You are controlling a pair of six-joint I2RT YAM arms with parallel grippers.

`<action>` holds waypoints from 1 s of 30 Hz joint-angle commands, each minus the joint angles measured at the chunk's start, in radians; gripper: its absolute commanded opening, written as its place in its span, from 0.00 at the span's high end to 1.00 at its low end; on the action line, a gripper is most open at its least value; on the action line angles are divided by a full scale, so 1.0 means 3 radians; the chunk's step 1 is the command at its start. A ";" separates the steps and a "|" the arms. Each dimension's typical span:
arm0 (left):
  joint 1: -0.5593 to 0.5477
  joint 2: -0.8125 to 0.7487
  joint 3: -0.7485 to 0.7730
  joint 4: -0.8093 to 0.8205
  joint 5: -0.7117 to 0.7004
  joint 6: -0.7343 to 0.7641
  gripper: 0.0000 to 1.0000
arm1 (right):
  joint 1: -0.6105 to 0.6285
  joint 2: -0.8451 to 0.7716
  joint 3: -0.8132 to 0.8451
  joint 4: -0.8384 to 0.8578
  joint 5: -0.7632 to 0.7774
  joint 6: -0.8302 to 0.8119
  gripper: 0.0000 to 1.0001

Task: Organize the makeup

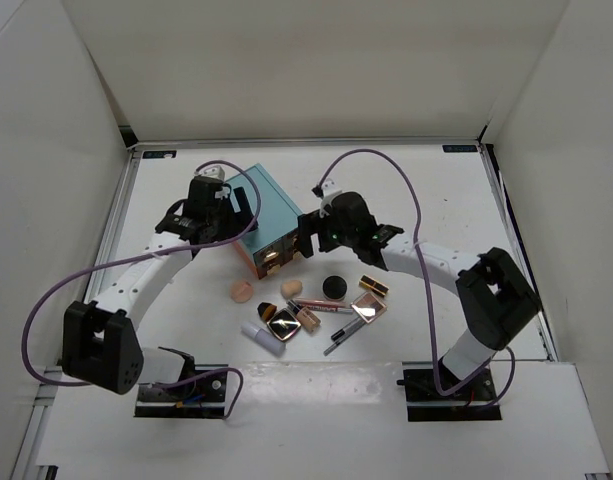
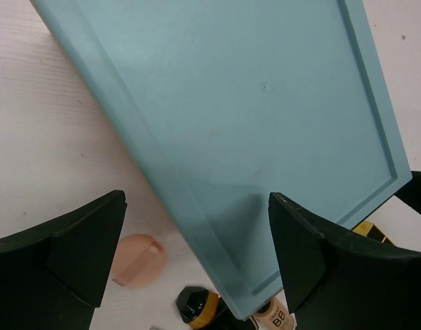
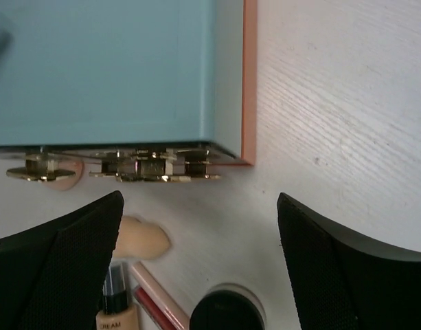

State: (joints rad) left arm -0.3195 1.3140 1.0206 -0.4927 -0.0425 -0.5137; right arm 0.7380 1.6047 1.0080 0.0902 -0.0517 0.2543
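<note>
Left claw (image 2: 196, 251) spread over box (image 1: 269, 203), right claw (image 3: 200, 254) spread by knobs (image 3: 152, 168) (makeup (image 1: 333, 288) loose, unsorted). Next, likely: pull 1 drawer.

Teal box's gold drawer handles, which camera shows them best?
The right wrist view: the gold handles sit close along the front of the teal box. The top external view shows them only as tiny glints. The left wrist view shows a flat panel of the box, no handles.
</note>
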 commanded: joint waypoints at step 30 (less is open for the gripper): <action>-0.0034 0.0897 0.0474 0.0354 -0.0109 -0.0195 0.32 | -0.0476 0.0359 0.0588 0.0012 -0.0437 -0.0244 0.71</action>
State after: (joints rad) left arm -0.3180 1.5528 1.1488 -0.3294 -0.0654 -0.5800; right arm 0.6216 1.8317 1.2404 0.1249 -0.1722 0.2276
